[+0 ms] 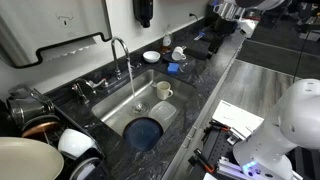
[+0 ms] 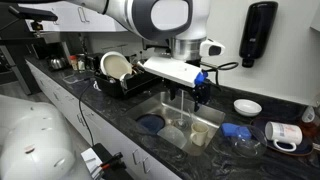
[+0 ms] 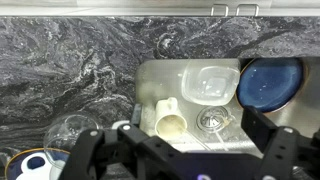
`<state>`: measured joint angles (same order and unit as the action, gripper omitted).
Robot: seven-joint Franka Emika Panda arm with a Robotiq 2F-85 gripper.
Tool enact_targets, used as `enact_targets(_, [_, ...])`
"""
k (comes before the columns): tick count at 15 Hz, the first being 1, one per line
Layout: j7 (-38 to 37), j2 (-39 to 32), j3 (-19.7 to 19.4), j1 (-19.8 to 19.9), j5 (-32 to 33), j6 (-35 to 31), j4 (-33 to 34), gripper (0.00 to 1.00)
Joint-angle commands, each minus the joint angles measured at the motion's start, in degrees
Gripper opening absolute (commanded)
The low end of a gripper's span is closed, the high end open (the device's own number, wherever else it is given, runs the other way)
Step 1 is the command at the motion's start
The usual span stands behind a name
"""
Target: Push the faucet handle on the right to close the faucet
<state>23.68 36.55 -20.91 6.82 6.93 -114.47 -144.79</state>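
The faucet is a tall chrome gooseneck behind the sink, and a stream of water falls from its spout. The faucet handle is a small chrome lever just right of the spout's base. Similar levers stand to its left. My gripper is open and empty, high above the sink basin, apart from the handle. It also shows in an exterior view. The faucet and handle are out of the wrist view.
The basin holds a cream cup, a clear plastic container and a blue plate. A dish rack with plates stands on the counter. A white bowl, a mug and a wall soap dispenser lie beyond.
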Motion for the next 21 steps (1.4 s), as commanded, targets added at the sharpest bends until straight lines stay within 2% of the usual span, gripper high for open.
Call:
enact_targets(1, [0.52, -0.23, 0.86, 0.98, -0.64, 0.06, 0.08, 1.0])
enact_targets(4, [0.51, -0.23, 0.86, 0.98, -0.64, 0.06, 0.08, 1.0])
enact_targets(7, [2.21, -0.51, 1.77, -2.17, -3.52, -2.35, -1.04, 1.0])
enact_targets(12, [3.02, -4.41, 3.46, -7.77, -9.77, -12.0, -1.66, 1.0])
enact_targets(16, [3.18, -13.79, 3.77, -11.08, -13.93, -18.89, 0.88, 1.0])
enact_targets(18, [4.7, -20.12, 2.93, -12.9, -17.86, -17.61, 4.51, 1.0])
enact_targets(21, [6.54, -28.45, 4.06, -12.85, -23.39, -15.59, 10.76, 1.0])
